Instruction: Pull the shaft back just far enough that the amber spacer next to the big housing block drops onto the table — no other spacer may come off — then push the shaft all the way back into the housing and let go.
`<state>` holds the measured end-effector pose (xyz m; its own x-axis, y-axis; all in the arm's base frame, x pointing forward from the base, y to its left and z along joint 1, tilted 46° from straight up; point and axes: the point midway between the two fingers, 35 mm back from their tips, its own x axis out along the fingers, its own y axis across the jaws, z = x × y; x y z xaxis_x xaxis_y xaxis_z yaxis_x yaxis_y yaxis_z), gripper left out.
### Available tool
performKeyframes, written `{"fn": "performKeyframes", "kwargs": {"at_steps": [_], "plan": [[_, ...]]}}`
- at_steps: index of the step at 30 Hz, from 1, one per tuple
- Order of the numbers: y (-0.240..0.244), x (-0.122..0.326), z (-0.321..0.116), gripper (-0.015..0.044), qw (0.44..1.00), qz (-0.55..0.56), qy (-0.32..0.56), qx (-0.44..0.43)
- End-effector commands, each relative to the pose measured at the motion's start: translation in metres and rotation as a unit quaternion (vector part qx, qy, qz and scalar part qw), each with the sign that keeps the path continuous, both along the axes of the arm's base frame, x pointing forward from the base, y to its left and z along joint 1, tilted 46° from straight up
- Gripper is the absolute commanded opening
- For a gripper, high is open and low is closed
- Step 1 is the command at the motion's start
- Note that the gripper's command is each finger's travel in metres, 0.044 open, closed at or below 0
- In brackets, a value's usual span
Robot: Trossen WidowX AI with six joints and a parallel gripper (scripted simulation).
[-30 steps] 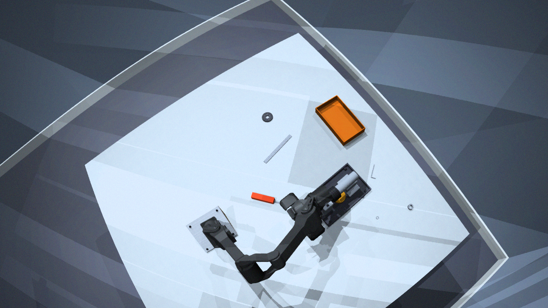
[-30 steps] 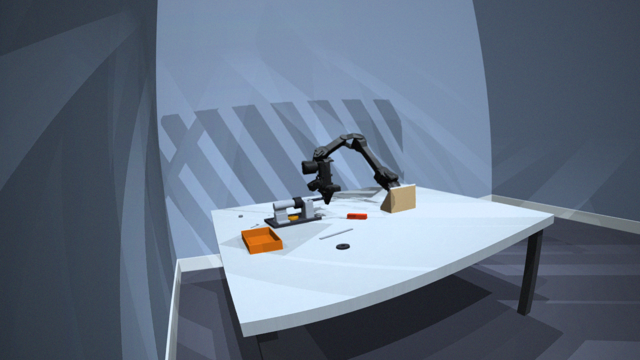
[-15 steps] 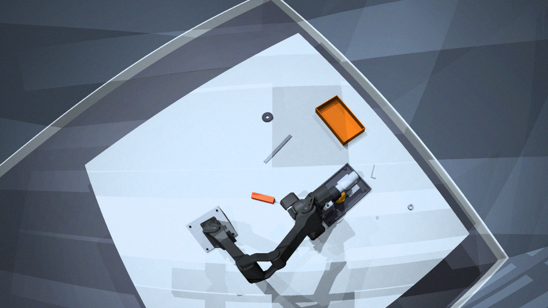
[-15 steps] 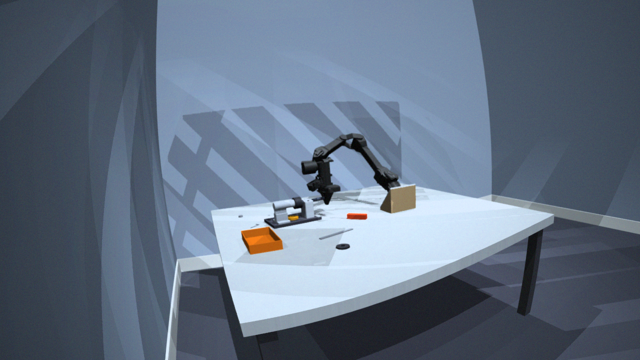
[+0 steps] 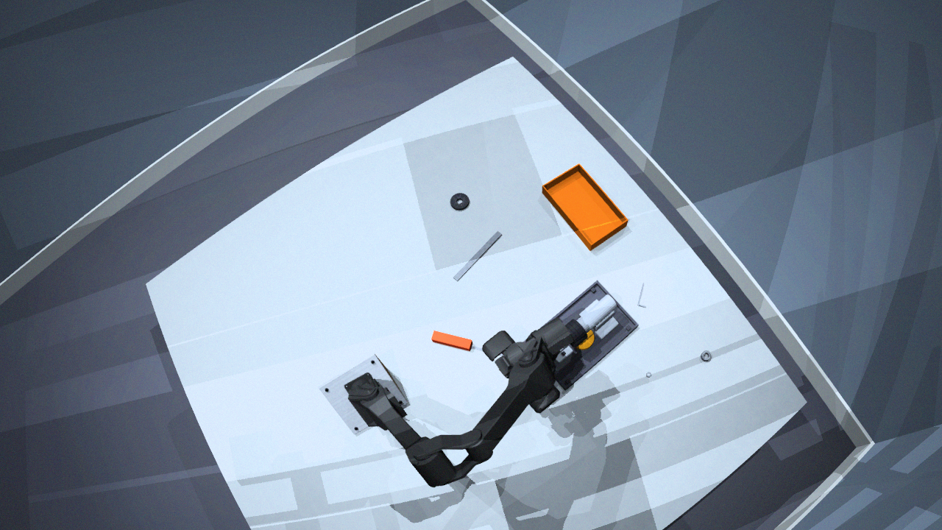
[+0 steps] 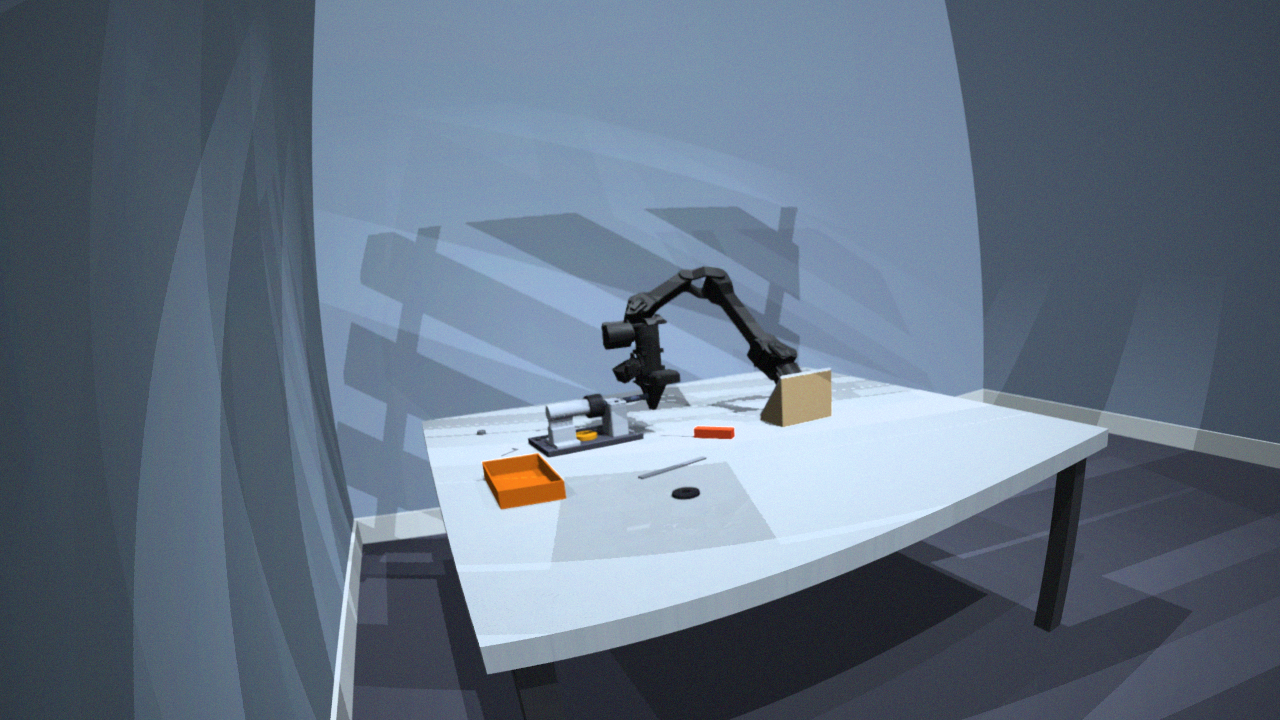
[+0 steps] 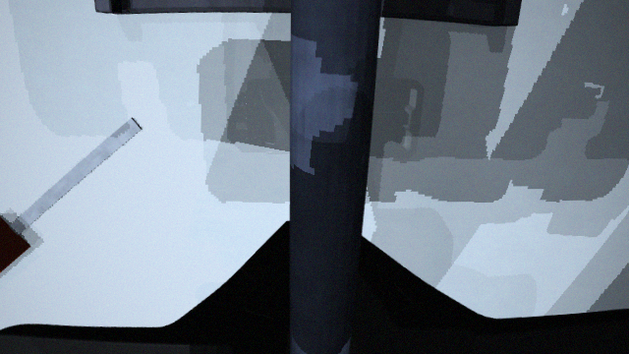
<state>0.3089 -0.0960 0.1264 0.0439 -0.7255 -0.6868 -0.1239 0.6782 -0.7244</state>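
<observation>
So the hand (image 5: 520, 372) (image 6: 654, 402) (image 7: 314, 233) is pretty much closed, just a narrow gap, and it's clamped on the shaft (image 6: 631, 399) (image 7: 326, 147). Wrist cam has that dark round bar running straight up between the fingers. The grip is on the end sticking out past the near grey block (image 6: 615, 419), well above the table (image 5: 282, 283) (image 6: 850, 501) (image 7: 172, 251).

The amber spacer (image 5: 585, 340) (image 6: 586, 436) is sitting low on the dark base (image 5: 607, 354) (image 6: 590, 445) (image 7: 206, 6), between the grey supports, so it's off the shaft. A black collar (image 5: 576, 328) (image 6: 595, 404) is up at the end of the pale cylinder (image 5: 599, 311) (image 6: 565, 409). Can't tell how deep the shaft goes in, sorry.

Other stuff lying around: orange tray (image 5: 584, 209) (image 6: 529, 494) near the base, red-handled screwdriver (image 5: 452, 340) (image 6: 714, 432) (image 7: 10, 246), flat grey bar (image 5: 477, 255) (image 6: 672, 467), and a black ring (image 5: 452, 202) (image 6: 676, 493) beyond the bar from the screwdriver. There's a small hex key (image 5: 640, 296) (image 6: 510, 452) by the base too.
</observation>
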Motion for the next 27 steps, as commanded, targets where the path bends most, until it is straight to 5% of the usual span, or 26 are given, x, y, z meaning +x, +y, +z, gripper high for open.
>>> {"fn": "performKeyframes", "kwargs": {"at_steps": [1, 27], "plan": [[0.0005, 0.001, -0.0001, 0.0, 1.0, 0.001, 0.0, 0.001], [0.0009, 0.0043, -0.0003, 0.0, 1.0, 0.001, 0.0, 0.001]]}}
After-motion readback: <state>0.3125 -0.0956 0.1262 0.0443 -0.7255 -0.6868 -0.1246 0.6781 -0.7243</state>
